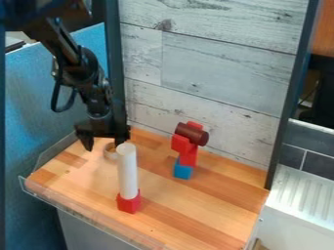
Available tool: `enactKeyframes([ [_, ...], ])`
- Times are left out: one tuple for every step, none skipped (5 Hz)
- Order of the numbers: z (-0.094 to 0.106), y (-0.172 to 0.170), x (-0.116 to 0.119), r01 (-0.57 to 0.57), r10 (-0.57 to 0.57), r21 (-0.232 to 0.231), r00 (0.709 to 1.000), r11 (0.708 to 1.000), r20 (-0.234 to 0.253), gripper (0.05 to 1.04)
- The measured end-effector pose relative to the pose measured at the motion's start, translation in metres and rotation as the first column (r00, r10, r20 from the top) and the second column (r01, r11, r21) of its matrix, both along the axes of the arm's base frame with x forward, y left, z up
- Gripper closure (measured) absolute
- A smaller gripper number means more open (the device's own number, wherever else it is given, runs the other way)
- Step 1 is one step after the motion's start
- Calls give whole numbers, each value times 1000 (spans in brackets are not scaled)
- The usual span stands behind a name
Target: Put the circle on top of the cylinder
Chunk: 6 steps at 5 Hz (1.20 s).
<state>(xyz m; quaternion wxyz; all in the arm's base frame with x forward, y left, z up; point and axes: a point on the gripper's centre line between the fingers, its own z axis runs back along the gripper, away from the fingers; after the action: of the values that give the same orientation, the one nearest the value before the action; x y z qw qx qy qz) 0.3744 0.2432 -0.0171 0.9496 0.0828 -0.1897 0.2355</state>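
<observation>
- Camera view: see ring [108, 155] on wooden board [196, 207], left of centre, off the cylinder [128, 171].
- Find gripper [104, 146] just beside ring, spread open, gripping nothing.
- Note cylinder upright on red block [129, 202], lower left, top bare.
- Judge early stage: still to grasp, lift, set on top.

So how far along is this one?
Done: no placing; the upright white cylinder, on a red block, has a bare top. In hand: apparently nothing; the open black two-finger gripper is over the pale tan ring on the wooden tabletop. Left: grasping, lifting and placing it.
</observation>
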Motion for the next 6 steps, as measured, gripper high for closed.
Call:
enactKeyframes([
  [-1, -2, 2, -3, 3, -17, 1000, 1000, 4, 82],
  [-3, -4, 9, -12, 13, -35, 1000, 999, 7, 82],
  [-6, -5, 15, -23, 23, -53, 1000, 998, -2, 82],
  [-12, -4, 22, -38, 37, -48, 999, 998, -12, 82],
  [-16, -2, 27, -51, 50, -38, 998, 998, -27, 83],
  [-22, 5, 31, -73, 72, -24, 997, 997, -33, 133],
])
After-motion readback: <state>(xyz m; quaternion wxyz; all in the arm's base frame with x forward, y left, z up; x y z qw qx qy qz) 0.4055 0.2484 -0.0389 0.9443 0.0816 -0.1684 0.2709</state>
